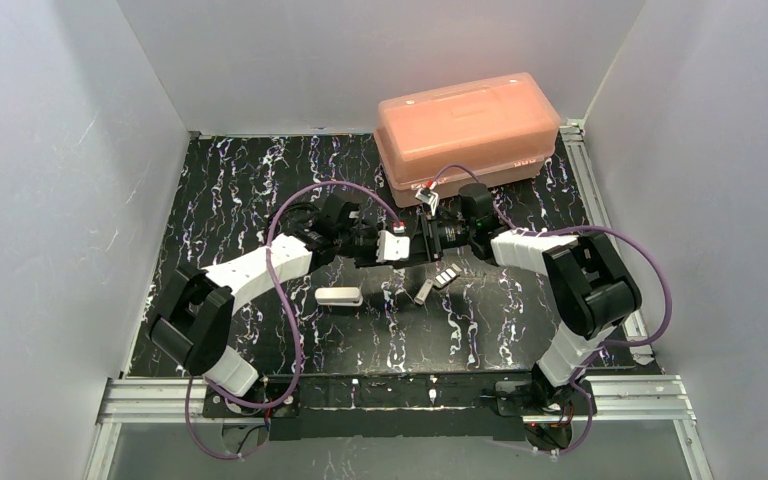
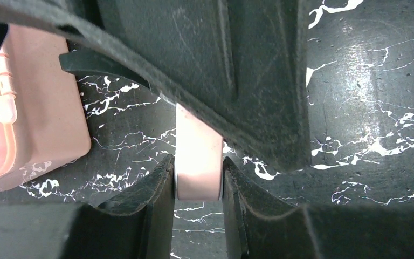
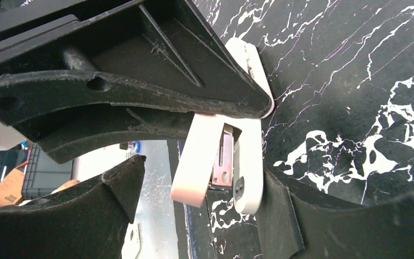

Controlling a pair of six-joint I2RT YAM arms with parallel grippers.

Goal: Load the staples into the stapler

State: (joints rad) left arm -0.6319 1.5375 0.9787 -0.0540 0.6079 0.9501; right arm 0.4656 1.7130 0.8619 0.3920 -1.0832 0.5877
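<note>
left claw meets right claw in the top view, stapler raised between them, staples lying loose nearby. left wrist: it's pinching the stapler's end. right wrist: jaws spread around the hinged-open stapler, metal channel showing. i'd hold that pinch steady, channel up, and have the right claw fetch the staples.

place: robot lab cell | signs: white panel walls; aluminium frame rails
</note>
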